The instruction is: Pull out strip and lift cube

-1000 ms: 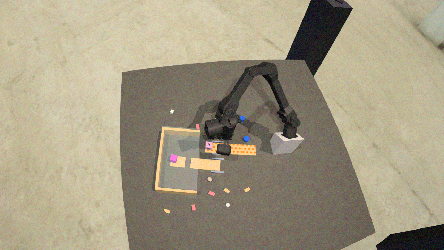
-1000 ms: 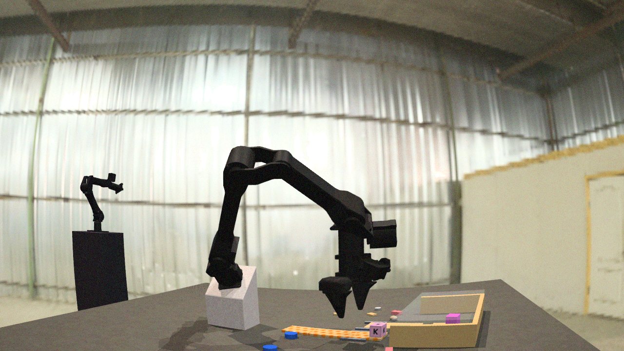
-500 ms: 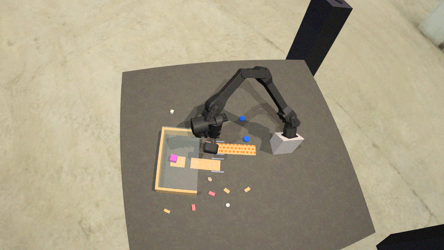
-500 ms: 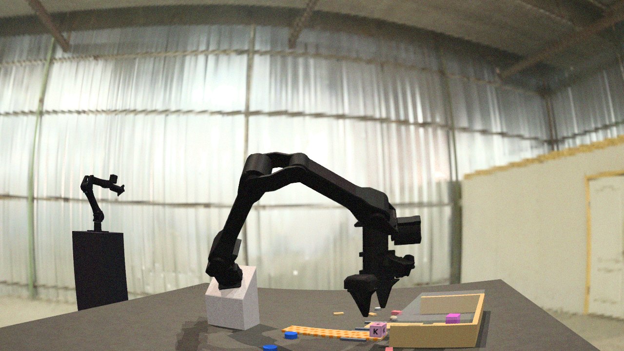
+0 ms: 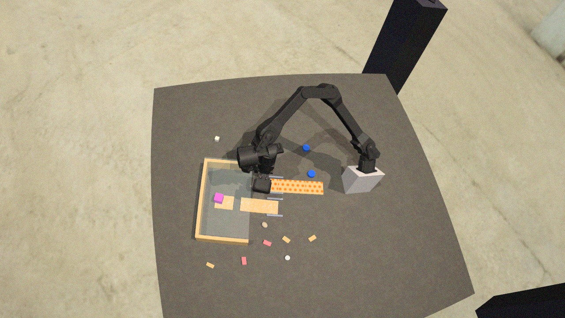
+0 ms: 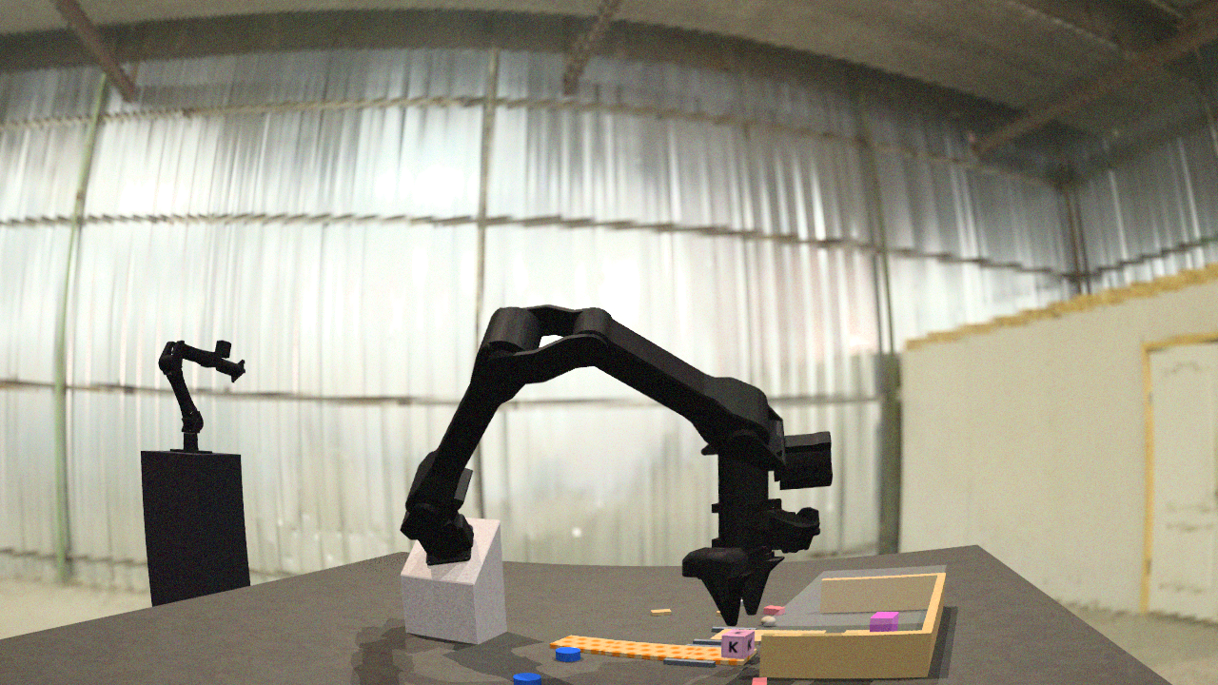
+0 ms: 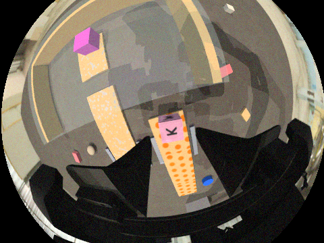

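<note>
The orange-dotted strip point(image 5: 300, 186) point(image 6: 630, 649) point(image 7: 180, 165) is in one piece and lies outside the tray, between its guide rails. The pink cube lettered K point(image 6: 736, 644) point(image 7: 171, 131) stands on its far end; my gripper hides it in the top view. The speckled strip is parted: a near piece point(image 5: 258, 206) point(image 7: 109, 118) and, across a gap, a far piece point(image 5: 224, 204) point(image 7: 94, 65). A plain magenta cube point(image 5: 218, 198) point(image 6: 884, 621) point(image 7: 86, 42) sits on the far piece. My gripper point(image 6: 741, 616) point(image 7: 173, 135) is open and empty, part-way, above the lettered cube.
The three-walled wooden tray point(image 5: 200, 205) point(image 6: 843, 655) point(image 7: 202, 37) stands beyond the dotted strip. Grey guide rails point(image 5: 274, 215) point(image 7: 194, 140) flank the strips. Blue discs point(image 5: 306, 147) point(image 5: 311, 173) lie beside the dotted strip. Several small blocks and a beige pebble point(image 5: 264, 224) point(image 7: 91, 149) are scattered around.
</note>
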`<state>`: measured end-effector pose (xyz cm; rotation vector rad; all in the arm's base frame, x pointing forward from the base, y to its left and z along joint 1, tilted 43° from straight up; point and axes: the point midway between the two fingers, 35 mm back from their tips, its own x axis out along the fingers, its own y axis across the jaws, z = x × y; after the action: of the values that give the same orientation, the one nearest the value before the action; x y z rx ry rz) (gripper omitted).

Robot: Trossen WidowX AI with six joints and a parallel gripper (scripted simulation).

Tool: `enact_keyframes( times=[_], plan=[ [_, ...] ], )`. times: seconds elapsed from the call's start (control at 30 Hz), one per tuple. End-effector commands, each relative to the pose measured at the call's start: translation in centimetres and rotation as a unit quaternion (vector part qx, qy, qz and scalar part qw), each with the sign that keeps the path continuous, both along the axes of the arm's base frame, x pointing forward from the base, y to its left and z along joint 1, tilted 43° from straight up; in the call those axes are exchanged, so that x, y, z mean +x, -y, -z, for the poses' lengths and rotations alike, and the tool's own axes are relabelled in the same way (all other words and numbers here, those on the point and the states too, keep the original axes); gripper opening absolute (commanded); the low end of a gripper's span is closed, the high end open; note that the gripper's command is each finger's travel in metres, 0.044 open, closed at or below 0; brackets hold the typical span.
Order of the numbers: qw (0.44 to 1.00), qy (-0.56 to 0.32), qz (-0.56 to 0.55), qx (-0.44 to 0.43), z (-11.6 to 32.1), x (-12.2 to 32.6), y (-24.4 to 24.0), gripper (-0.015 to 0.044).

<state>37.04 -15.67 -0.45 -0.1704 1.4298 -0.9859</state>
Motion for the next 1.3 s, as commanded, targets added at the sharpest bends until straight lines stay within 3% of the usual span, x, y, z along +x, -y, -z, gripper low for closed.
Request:
enact_keyframes(
  times=[0.0, 0.9, 1.03, 1.27],
  plan=[
    [1.000, -0.007, -0.001, -0.001, 0.7, -0.3, 0.4, 0.0250],
    [1.000, -0.008, -0.001, -0.003, 3.2, -1.0, 2.6, 0.0250],
    [1.000, -0.003, 0.000, -0.001, 3.0, -0.9, 2.5, 0.0145],
    [1.000, -0.003, 0.000, -0.001, 3.0, -0.9, 2.5, 0.0079]
  ],
)
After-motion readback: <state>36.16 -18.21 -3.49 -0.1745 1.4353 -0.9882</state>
